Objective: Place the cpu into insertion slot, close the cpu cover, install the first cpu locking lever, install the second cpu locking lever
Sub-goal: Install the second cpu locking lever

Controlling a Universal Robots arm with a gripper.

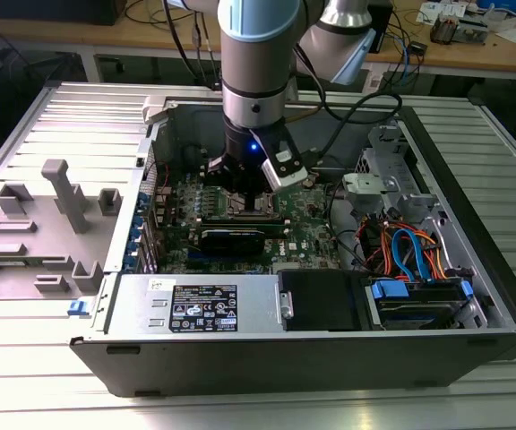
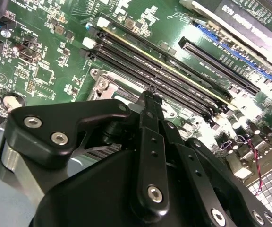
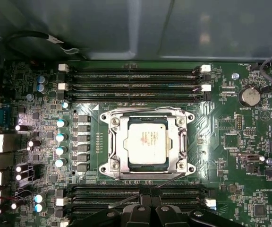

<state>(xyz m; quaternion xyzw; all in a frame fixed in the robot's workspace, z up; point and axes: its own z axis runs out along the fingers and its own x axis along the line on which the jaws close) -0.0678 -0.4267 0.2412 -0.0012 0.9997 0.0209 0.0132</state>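
Gripper (image 1: 251, 184) sits low over insertion slot (image 1: 240, 204), perhaps touching it.

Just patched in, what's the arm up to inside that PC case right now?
The arm's gripper hangs low inside the open computer case, right over the insertion slot on the green motherboard. In the first wrist view the cpu already sits in the slot, and the cpu cover lies closed around it as a silver frame. A thin wire lever slants along the socket's edge near the fingertips, which look pinched together there.
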